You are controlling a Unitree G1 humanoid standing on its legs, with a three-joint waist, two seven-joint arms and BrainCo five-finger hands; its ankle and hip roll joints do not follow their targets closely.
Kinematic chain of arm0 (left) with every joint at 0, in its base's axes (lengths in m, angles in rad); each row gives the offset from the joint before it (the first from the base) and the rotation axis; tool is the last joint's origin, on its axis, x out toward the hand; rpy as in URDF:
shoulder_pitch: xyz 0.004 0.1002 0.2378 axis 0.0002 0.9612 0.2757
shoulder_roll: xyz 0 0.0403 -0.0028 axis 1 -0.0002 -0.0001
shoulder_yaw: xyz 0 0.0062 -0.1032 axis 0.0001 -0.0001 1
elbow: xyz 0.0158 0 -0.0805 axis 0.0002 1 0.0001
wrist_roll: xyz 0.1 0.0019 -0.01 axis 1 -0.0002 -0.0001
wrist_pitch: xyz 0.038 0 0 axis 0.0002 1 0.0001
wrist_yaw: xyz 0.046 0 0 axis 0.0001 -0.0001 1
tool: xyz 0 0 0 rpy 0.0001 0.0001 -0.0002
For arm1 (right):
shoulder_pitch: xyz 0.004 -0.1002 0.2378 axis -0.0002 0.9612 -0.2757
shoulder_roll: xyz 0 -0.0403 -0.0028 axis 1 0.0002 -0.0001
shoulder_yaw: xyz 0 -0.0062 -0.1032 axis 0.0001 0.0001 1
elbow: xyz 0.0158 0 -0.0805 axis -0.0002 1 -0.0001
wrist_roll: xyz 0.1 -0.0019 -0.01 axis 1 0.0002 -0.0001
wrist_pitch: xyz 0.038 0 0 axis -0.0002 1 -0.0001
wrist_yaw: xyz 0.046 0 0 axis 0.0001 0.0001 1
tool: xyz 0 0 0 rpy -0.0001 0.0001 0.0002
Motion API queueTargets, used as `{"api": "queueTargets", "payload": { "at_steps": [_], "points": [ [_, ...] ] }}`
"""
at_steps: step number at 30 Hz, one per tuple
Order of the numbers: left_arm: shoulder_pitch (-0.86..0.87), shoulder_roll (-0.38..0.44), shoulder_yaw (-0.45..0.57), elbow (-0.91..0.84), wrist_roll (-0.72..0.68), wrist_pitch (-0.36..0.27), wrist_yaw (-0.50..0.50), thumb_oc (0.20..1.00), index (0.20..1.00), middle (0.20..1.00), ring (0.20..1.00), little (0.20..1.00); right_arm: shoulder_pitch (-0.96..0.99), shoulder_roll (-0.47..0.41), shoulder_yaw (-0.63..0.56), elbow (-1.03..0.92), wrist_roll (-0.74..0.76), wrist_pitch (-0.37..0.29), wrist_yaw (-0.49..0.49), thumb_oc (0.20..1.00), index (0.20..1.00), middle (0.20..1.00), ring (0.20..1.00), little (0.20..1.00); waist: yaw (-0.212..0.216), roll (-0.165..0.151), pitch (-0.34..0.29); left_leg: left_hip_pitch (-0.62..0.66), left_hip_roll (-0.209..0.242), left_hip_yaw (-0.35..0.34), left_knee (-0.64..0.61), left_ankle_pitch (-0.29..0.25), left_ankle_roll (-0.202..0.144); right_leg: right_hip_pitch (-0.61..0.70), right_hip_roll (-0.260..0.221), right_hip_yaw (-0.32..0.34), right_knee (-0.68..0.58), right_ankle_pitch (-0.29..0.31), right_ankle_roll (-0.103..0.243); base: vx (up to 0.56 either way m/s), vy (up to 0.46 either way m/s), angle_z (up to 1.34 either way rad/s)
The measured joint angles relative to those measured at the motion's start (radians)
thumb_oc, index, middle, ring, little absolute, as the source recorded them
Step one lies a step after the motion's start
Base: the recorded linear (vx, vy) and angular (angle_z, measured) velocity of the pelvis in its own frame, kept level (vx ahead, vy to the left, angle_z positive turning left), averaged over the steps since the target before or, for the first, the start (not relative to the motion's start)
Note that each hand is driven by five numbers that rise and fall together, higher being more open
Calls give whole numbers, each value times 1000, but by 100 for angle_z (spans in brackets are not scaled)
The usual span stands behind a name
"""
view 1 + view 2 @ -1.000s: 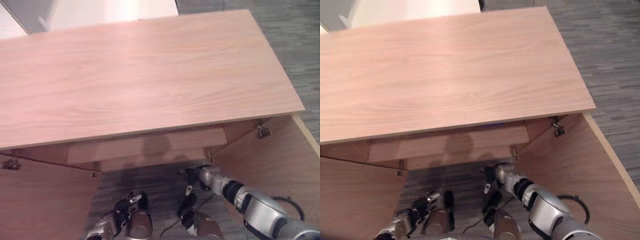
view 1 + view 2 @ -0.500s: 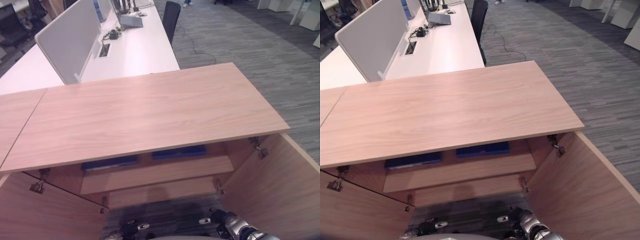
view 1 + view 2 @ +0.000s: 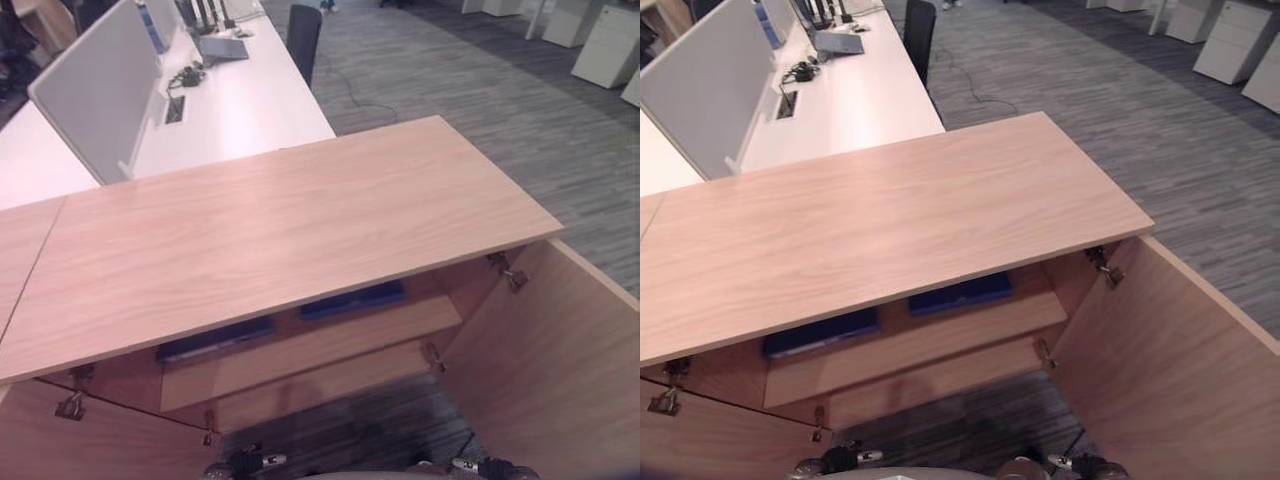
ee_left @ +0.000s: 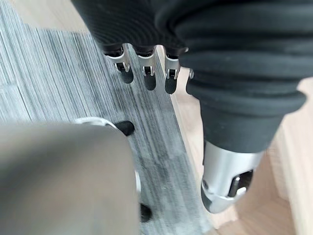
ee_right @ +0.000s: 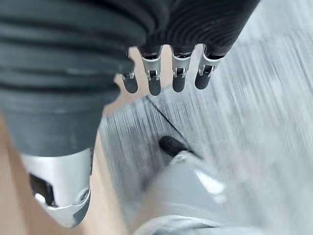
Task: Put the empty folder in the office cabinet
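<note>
You have two blue folders (image 3: 960, 292) lying flat on the office cabinet (image 3: 890, 210) shelf; thin, light and slick, best pinched at an edge. Left robot hand (image 4: 146, 73) and right robot hand (image 5: 166, 73) hang relaxed, empty

A low light-wood office cabinet (image 3: 300, 230) stands on grey striped carpet floor (image 3: 500, 110), both doors swung open: the right door (image 3: 560, 370) at its right front corner, the left door (image 3: 90, 440) at its left front corner. Inside, on the upper wooden shelf (image 3: 930, 335), two flat dark-blue folders lie side by side, apart: one (image 3: 822, 333) toward the shelf's left end, the other (image 3: 960, 293) toward its right end. A lower shelf (image 3: 930, 385) shows beneath, its front edge in view.
</note>
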Motion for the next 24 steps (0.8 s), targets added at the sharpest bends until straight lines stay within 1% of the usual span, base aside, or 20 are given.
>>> {"api": "queueTargets", "payload": {
  "at_steps": [2, 3, 4, 5, 6, 7, 8, 9, 10, 11, 12, 13, 14, 15, 16, 18, 19, 22, 23, 24],
  "points": [
    [6, 11, 2, 20, 0, 4, 2, 1000, 1000, 1000, 1000, 1000, -13, 1, -22, 4, 35, -14, 0, 1000, 1000, 1000, 1000, 1000, -1, -2, 17, 7, 12, 30, -4, 1, 14, 4, -3, 19, -2, 3, -1, -55, -31, -35],
    [6, 6, 1, 28, 0, 5, 2, 1000, 1000, 1000, 1000, 1000, -13, -1, -31, 9, 45, -14, -1, 1000, 1000, 1000, 1000, 1000, 0, 11, 24, 8, 17, 29, -8, -4, 23, -3, -11, 17, 16, -2, 4, -46, -84, -15],
    [6, 5, 1, 29, 0, 5, 3, 1000, 1000, 1000, 1000, 1000, -12, -1, -31, 10, 50, -14, -1, 1000, 1000, 1000, 1000, 1000, 0, 12, 24, 10, 17, 30, -11, -7, 28, -5, -16, 15, 19, -1, 5, -46, -82, -17],
    [12, 3, 2, 36, 0, 5, 1, 1000, 1000, 1000, 1000, 1000, -11, -2, -35, 18, 56, -14, 1, 1000, 1000, 1000, 1000, 1000, 2, 10, 23, 25, 27, 48, -30, 6, 28, 11, -48, 26, 42, -5, 12, -57, -163, -18],
    [23, -3, 2, 36, -1, 6, 1, 1000, 1000, 1000, 1000, 1000, -14, -7, -51, 50, 59, -15, 2, 1000, 1000, 1000, 1000, 1000, 8, 23, 18, 29, 38, 55, -33, 11, 29, 8, -85, 71, 145, -28, 46, -28, -156, -20],
    [26, -2, 1, 35, -1, 5, 1, 1000, 1000, 1000, 1000, 1000, -10, -9, -62, 61, 59, -14, 0, 1000, 1000, 1000, 1000, 1000, 9, 37, 11, 25, 51, 60, -36, 14, 25, 15, -105, 81, 171, -36, 59, -28, -155, -18],
    [37, -2, 1, 33, -3, 3, 2, 1000, 1000, 1000, 1000, 1000, -9, -11, -69, 80, 59, -11, 0, 1000, 1000, 1000, 1000, 1000, 17, 36, -15, 25, 64, 63, -33, 26, 9, 34, -146, 104, 178, -43, 75, -5, -146, -24],
    [41, 2, 2, 34, -3, 3, 2, 1000, 1000, 1000, 1000, 1000, -5, -9, -69, 80, 59, -9, 0, 1000, 1000, 1000, 1000, 1000, 25, 29, -23, 22, 62, 63, -32, 24, 7, 50, -152, 117, 146, -29, 96, -73, -171, -31],
    [40, 17, 1, 31, -4, 2, 2, 1000, 1000, 1000, 1000, 1000, 1, 2, -70, 80, 59, -9, 0, 1000, 1000, 1000, 1000, 1000, 31, 3, -33, 24, 58, 63, -34, 29, -16, 91, -158, 125, 75, 85, 98, -94, -292, -16],
    [37, 20, 1, 29, -5, 4, 4, 1000, 1000, 1000, 1000, 1000, 8, -2, -70, 81, 59, -9, -1, 1000, 1000, 1000, 1000, 1000, 29, -15, -32, 19, 66, 64, -29, 42, -37, 139, -136, 125, 0, 30, 118, -104, -298, -18],
    [40, 8, 2, 28, -9, 3, 4, 1000, 1000, 1000, 1000, 1000, 8, -13, -70, 83, 62, -10, -2, 1000, 1000, 1000, 1000, 1000, 32, -13, -37, 5, 78, 68, -17, 41, -39, 140, -113, 144, -26, 22, 114, -25, -386, -18],
    [37, -12, 0, 16, -13, 2, 4, 1000, 1000, 1000, 1000, 1000, 8, -30, -70, 80, 69, -14, -3, 1000, 1000, 1000, 1000, 1000, 27, 0, -48, -15, 100, 66, 8, 41, -39, 135, -87, 183, -52, 15, 113, -5, -268, -33],
    [38, -12, 1, 16, -14, 1, 4, 1000, 1000, 1000, 1000, 1000, 9, -35, -70, 80, 69, -14, -3, 1000, 1000, 1000, 1000, 1000, 29, 2, -51, -17, 110, 67, 16, 41, -39, 137, -74, 212, -69, 8, 117, 5, -400, -45],
    [41, -1, 2, 15, -20, -1, 11, 1000, 1000, 1000, 1000, 1000, 12, -33, -69, 78, 69, -14, -2, 1000, 1000, 1000, 1000, 1000, 29, -11, -60, -24, 124, 69, 29, 39, -42, 139, -57, 239, -99, -15, 119, -11, -361, -40],
    [41, 6, 4, 17, -21, -1, 18, 1000, 1000, 1000, 1000, 1000, 22, -30, -68, 76, 69, -14, -2, 1000, 1000, 1000, 1000, 1000, 26, -26, -72, -38, 135, 66, 41, 42, -54, 139, -48, 235, -118, -41, 125, -11, -361, -30],
    [41, 6, 27, 15, -23, -3, 23, 1000, 1000, 1000, 1000, 1000, 33, -30, -68, 77, 69, -11, -2, 1000, 1000, 1000, 1000, 1000, 21, -32, -78, -45, 158, 64, 43, 50, -73, 151, -18, 239, -156, -41, 118, -8, -333, -9],
    [41, 2, 38, 16, -28, -3, 24, 1000, 1000, 1000, 1000, 1000, 56, -33, -68, 86, 68, -8, -4, 1000, 1000, 1000, 1000, 1000, 16, -31, -83, -48, 186, 49, 45, 53, -79, 154, 15, 239, -165, -36, 109, -10, -509, -3],
    [44, 6, 69, 45, -71, 0, 31, 1000, 1000, 1000, 1000, 1000, 91, -25, -61, 89, 69, -8, -3, 1000, 1000, 1000, 1000, 1000, 10, -37, -102, -72, 232, 36, 50, 58, -102, 153, 62, 242, -194, -47, 93, -22, -345, 0],
    [49, 2, 70, 54, -93, 0, 32, 1000, 1000, 1000, 1000, 1000, 112, -32, -62, 97, 69, -11, -5, 1000, 1000, 1000, 1000, 1000, -3, -28, -101, -76, 248, 19, 47, 62, -113, 143, 81, 237, -191, -36, 90, -34, -323, 6],
    [51, 2, 79, 63, -99, 0, 32, 1000, 1000, 1000, 1000, 1000, 119, -31, -64, 95, 69, -14, -5, 1000, 1000, 1000, 1000, 1000, -1, -22, -102, -84, 252, 20, 55, 62, -114, 139, 84, 241, -186, -38, 87, -25, -201, -2]
  ]
}}
